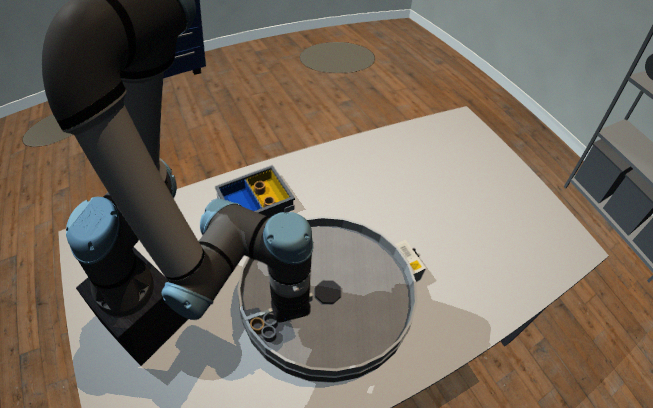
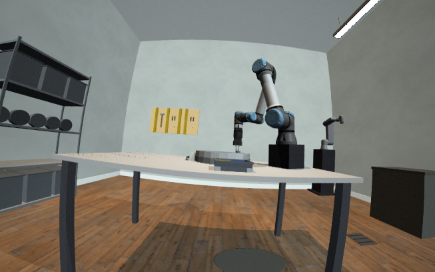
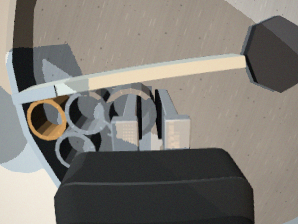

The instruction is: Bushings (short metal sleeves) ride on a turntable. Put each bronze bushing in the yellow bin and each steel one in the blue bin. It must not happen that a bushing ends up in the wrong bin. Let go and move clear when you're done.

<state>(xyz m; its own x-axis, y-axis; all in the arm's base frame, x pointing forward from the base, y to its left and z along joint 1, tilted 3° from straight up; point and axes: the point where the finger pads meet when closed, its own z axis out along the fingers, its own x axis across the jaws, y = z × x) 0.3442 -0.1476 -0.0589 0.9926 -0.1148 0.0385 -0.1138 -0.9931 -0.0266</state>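
The gripper (image 2: 237, 149) (image 3: 149, 115) is low over the turntable (image 1: 369, 314). In the wrist view its fingers stand slightly apart on the wall of a steel bushing (image 3: 112, 105), the left finger over the bore. That bushing is hidden in the top view. Left of it are two more steel bushings (image 3: 69, 115) (image 3: 58, 150) and a bronze bushing (image 3: 47, 138) (image 1: 251, 325), close together by the rim. The yellow bin (image 1: 279, 186) holds two bronze bushings (image 1: 259, 187) (image 1: 268, 201). The blue bin (image 1: 238, 196) is partly hidden by the arm and shows no bushing.
A thin bar (image 3: 175, 70) runs from the turntable's rim to the dark hub (image 3: 274, 55) (image 1: 327, 292), beside the bushings. The raised rim (image 1: 409, 309) surrounds the turntable. A small white box (image 1: 409, 257) stands against its outside. The bins lie beyond the turntable, side by side in a grey tray.
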